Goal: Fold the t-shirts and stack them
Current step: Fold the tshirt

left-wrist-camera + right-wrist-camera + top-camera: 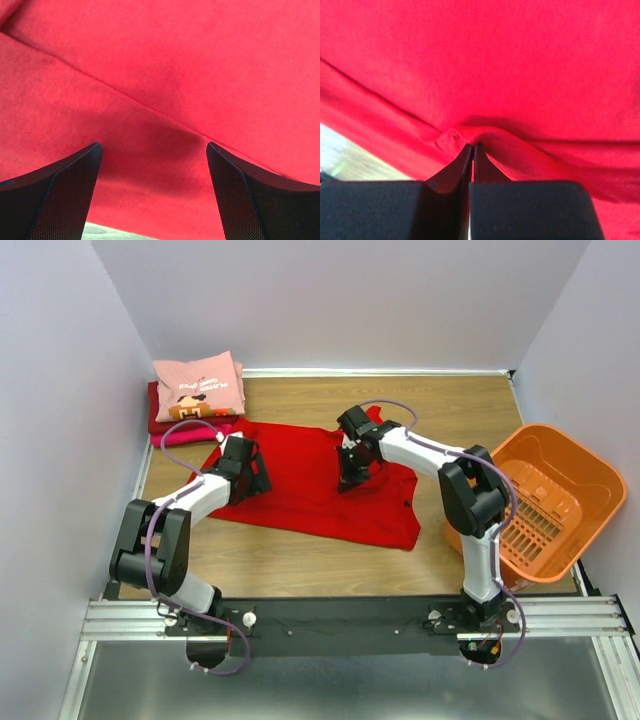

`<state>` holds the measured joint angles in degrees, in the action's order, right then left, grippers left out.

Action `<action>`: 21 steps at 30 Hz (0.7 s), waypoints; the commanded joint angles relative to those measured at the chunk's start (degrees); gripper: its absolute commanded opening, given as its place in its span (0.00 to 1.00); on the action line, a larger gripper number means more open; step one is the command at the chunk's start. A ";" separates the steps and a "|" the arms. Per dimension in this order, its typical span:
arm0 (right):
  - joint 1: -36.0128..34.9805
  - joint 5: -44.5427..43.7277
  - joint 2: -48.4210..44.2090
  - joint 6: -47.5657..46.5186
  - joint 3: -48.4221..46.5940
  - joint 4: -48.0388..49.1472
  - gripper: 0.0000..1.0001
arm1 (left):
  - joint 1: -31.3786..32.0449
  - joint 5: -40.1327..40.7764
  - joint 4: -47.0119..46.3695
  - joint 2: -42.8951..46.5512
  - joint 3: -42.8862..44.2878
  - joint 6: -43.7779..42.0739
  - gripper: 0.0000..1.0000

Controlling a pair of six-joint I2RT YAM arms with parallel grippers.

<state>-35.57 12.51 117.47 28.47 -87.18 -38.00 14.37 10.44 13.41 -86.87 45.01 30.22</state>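
Across the middle of the top view, the wooden table carries a bright red t-shirt spread out almost flat, running from left of centre to lower right of centre. At the right edge of that frame an orange basket sits tilted, well apart from the cloth. In the upper left corner lies a folded stack: a light pink t-shirt with a graphic print on top, a dark red t-shirt showing beneath it along the left side, and a magenta t-shirt peeking out at the stack's lower edge, just beside the spread shirt's upper left corner.

The left gripper is low over the left part of the bright red t-shirt; in its wrist view its fingers stand wide apart with nothing between them, a seam of the cloth crossing the frame diagonally.

The right gripper is down on the shirt's upper middle; in its wrist view the tips are pressed together, pinching a small raised pucker of a hemmed edge.
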 commanded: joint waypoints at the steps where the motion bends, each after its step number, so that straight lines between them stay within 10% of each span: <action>1: -0.38 -3.46 2.76 -2.01 -4.57 -2.51 0.08 | 0.13 0.29 0.13 2.06 -1.33 0.02 0.92; 10: -0.38 -5.39 5.66 -3.42 -8.36 -4.36 0.15 | 0.13 -0.24 0.13 2.41 -1.95 0.19 0.92; 21: -0.29 -4.86 8.65 -4.39 -17.76 -7.70 0.57 | 0.13 0.20 0.74 3.20 -1.51 0.19 0.93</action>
<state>-35.57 8.69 124.18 24.97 -100.42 -43.13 14.37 10.41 13.39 -85.54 43.59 30.24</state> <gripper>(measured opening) 0.552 0.924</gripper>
